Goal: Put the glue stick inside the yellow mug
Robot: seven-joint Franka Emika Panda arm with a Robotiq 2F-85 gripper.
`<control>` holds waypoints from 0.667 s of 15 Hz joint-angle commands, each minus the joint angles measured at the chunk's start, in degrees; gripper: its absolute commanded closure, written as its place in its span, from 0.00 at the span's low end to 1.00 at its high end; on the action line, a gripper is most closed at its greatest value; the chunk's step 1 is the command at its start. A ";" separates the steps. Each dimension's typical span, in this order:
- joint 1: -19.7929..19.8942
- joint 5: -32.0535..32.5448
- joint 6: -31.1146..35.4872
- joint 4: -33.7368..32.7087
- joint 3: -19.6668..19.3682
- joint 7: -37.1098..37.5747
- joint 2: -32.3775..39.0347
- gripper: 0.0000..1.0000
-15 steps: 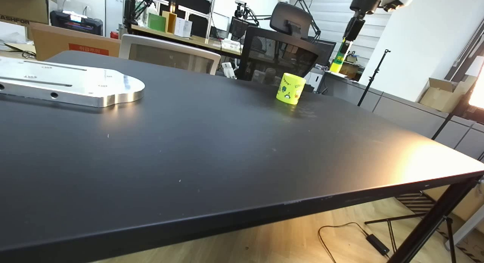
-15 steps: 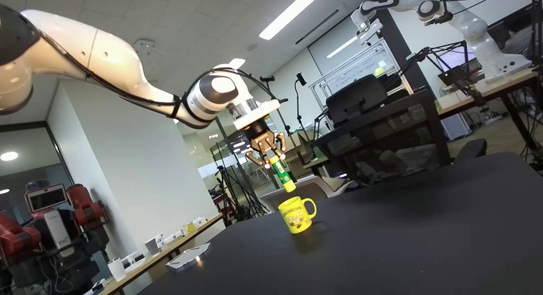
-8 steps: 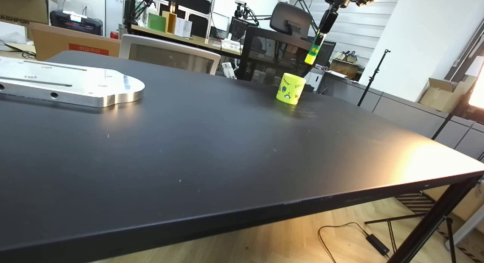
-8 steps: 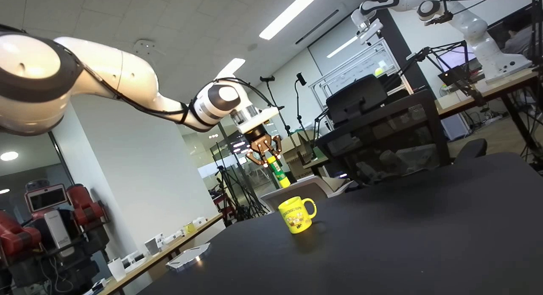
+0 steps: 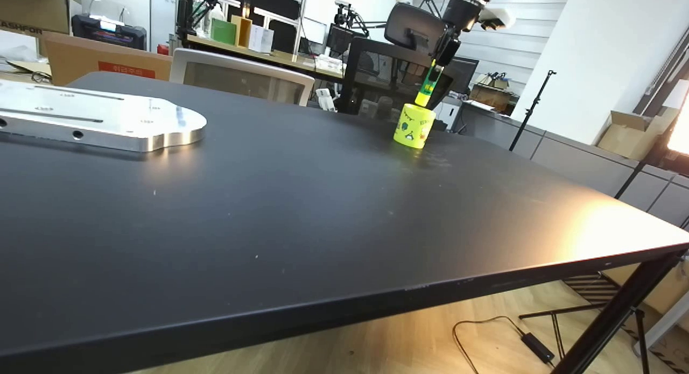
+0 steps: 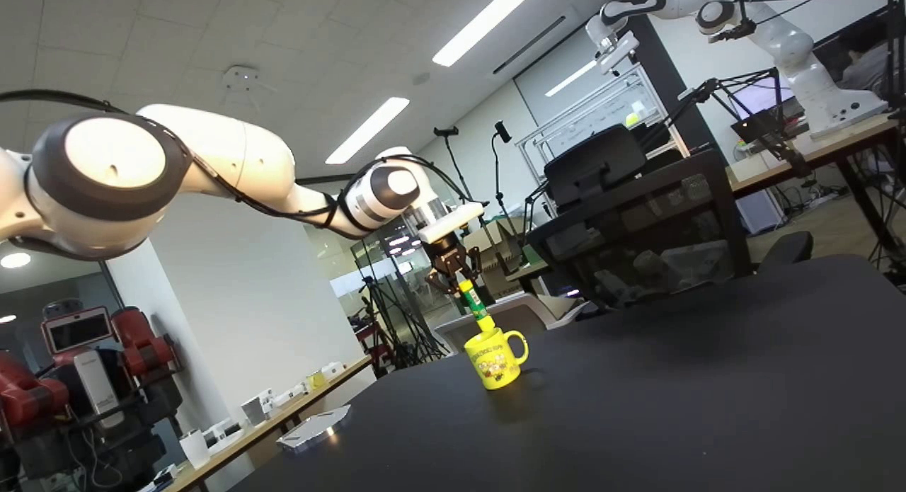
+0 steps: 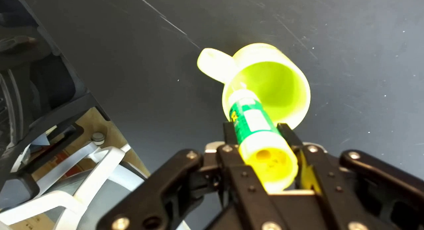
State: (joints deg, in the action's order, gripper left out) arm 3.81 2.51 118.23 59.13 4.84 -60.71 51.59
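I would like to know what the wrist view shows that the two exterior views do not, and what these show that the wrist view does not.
Only the wrist view looks down into the yellow mug and shows the upper end face of the glue stick.

Only the exterior views show the drawings on the mug's side, the metal plate and the white robot arm.

All share the black table and the gripper holding the stick at the mug's mouth; none settles whether its lower end is inside.
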 commanded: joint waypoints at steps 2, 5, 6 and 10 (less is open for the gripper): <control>0.42 -0.12 -4.36 -6.67 0.49 -1.77 5.07 0.91; 0.48 -0.25 -5.56 -7.92 0.48 -2.19 6.70 0.91; 0.51 -0.30 -6.01 -8.13 0.47 -2.23 7.10 0.91; 0.82 -0.65 -6.33 -8.75 0.61 -2.53 8.38 0.91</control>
State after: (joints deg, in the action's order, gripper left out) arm 4.09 2.35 113.83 54.36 4.84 -62.30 57.73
